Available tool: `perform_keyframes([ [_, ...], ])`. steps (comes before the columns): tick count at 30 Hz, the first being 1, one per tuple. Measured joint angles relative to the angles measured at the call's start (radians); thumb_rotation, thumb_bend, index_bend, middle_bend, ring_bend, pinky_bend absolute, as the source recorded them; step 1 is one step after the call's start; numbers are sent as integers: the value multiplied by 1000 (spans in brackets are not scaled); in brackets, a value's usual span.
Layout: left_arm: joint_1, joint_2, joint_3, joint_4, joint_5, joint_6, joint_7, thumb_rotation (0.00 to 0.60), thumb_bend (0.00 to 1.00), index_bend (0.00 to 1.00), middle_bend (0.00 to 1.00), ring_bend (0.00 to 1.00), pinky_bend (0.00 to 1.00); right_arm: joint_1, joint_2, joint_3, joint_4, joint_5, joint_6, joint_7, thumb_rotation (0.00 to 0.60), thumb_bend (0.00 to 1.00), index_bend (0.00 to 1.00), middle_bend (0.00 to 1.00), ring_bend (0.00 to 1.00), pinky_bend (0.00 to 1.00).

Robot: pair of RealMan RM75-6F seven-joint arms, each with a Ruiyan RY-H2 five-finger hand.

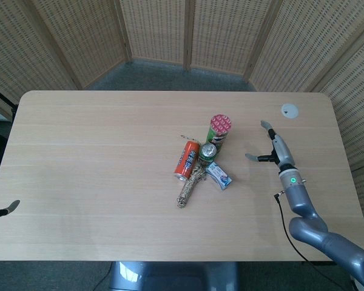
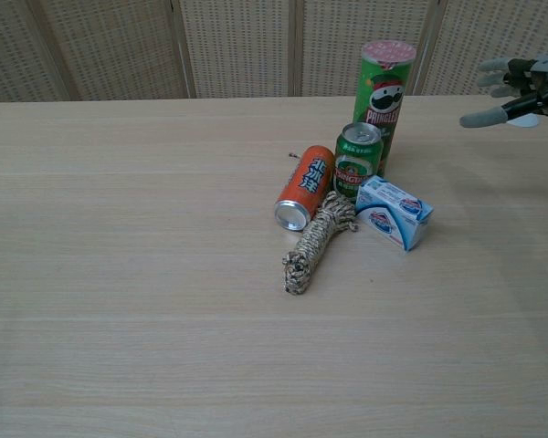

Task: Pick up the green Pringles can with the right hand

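Green Pringles can (image 2: 383, 100) stands upright mid-table, tall cardboard tube with a pinkish foil-look lid, "PRINGLES" readable on the label; the short green drink can (image 2: 357, 161) sits just in front of it. Right hand (image 1: 270, 147), grey metal-and-plastic, hovers to the can's right with fingers spread, holding nothing and clear of the can. Nearby: orange soda can (image 2: 305, 188) on its side, coiled braided rope (image 2: 316, 241), small blue-white carton (image 2: 394, 212), all on pale wood-grain table (image 2: 119, 274); left hand (image 1: 1, 211) barely in frame, finger state can't be told.
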Motion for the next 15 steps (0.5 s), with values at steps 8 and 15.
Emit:
perform_keyframes([
  [8, -13, -30, -7, 20, -30, -11, 37, 600, 0, 0, 0, 0, 0, 99, -87, 48, 129, 38, -72, 35, 600, 0, 0, 0, 0, 0],
  [15, -21, -45, -16, 37, -54, -14, 56, 600, 0, 0, 0, 0, 0, 179, -158, 80, 208, 68, -106, 18, 600, 0, 0, 0, 0, 0],
])
